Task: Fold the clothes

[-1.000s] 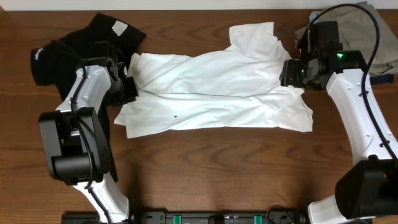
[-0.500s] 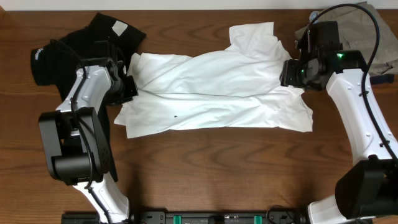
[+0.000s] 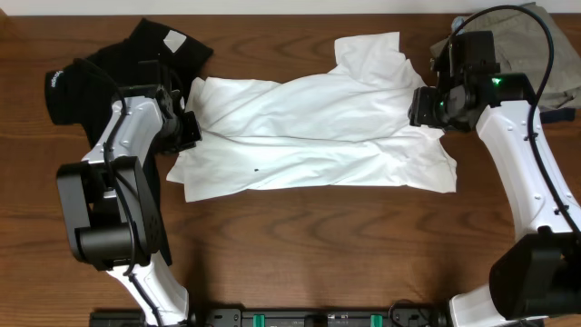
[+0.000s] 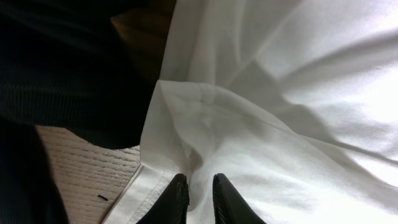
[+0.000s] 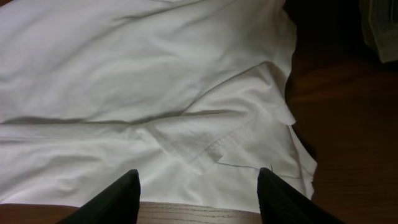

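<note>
Brown wood table (image 3: 300, 245), and you have hardly begun. Your white shirt (image 3: 309, 136) lies in the middle, wrinkled and not folded. Its long way runs left to right; which end is the neck, you cannot tell. The black shirt (image 3: 91, 82) sits bunched past its far left corner, not folded either. Your left gripper (image 4: 200, 186) hangs slightly open over its left edge. Your right gripper (image 5: 198, 183) hangs half open over its right end.

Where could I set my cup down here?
Free: the bare table in front of the white T-shirt, between the left arm and right arm. Crowded: the left end, with black shirt and left gripper; the far right, with right gripper.
</note>
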